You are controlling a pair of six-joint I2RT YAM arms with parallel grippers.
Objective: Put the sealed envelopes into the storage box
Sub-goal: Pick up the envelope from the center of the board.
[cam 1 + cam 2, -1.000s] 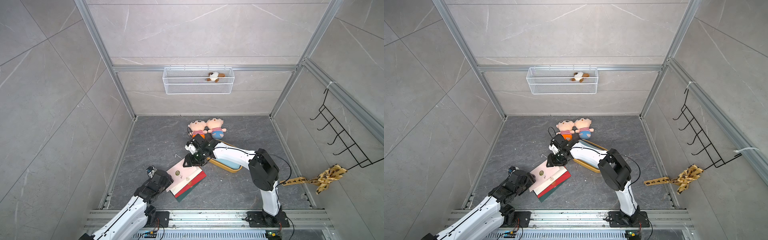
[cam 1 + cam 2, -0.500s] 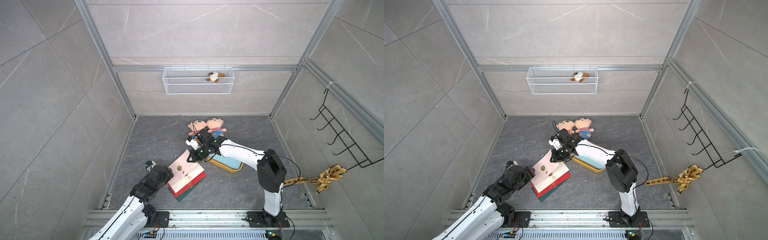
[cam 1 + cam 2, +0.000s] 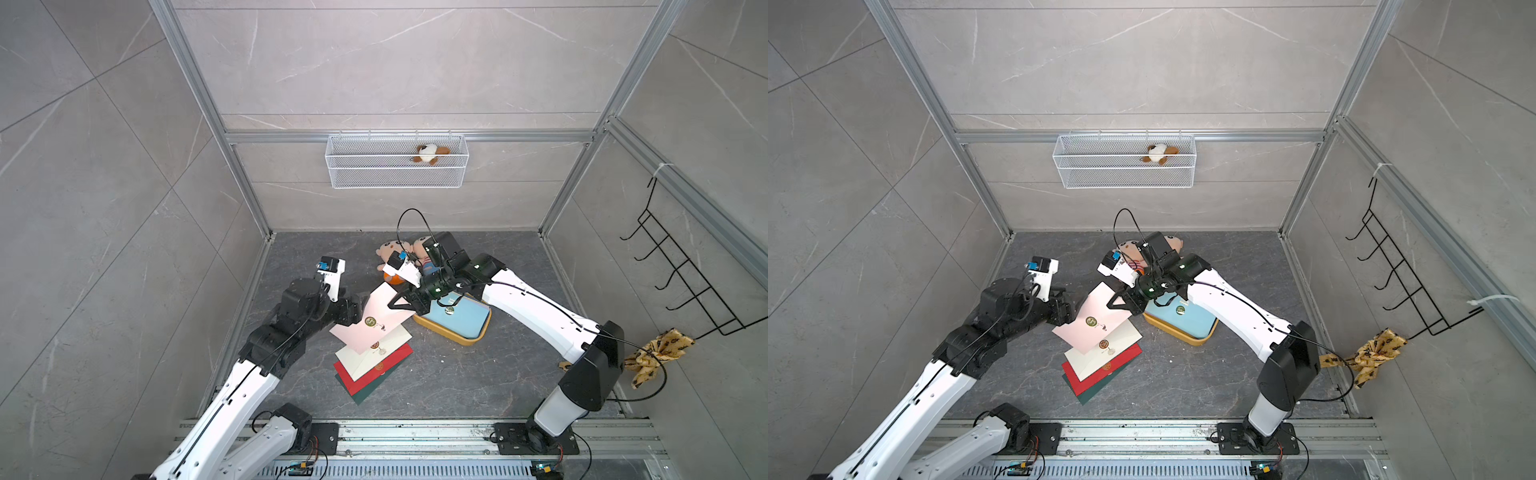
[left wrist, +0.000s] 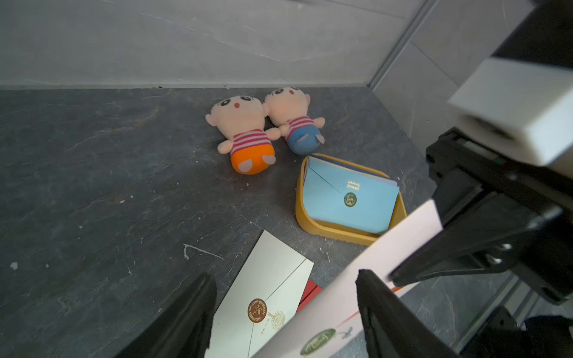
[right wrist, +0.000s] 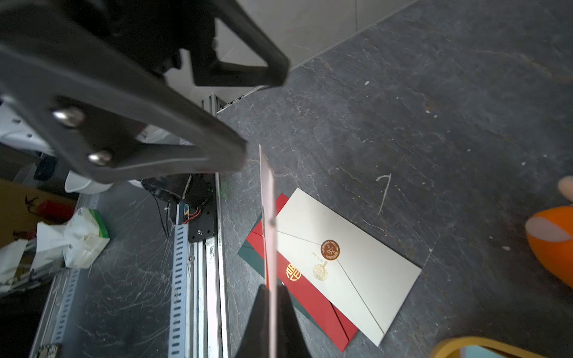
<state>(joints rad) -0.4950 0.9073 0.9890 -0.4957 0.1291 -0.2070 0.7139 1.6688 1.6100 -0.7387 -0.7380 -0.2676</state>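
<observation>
right gripper [image 3: 394, 305]: clamped on pink envelope [image 3: 376, 320] | left gripper [image 3: 359, 309]: wide apart, beside it

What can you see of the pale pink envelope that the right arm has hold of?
The pale pink envelope is a flat rectangular paper one, with a round green seal sticker at its centre. It is lifted and tilted, seen edge-on in the right wrist view. The right end effector is shut on its edge nearest the storage box; the open left end effector stands at the opposite edge, contact unclear. It hangs over the cream envelope of the floor stack.
</observation>
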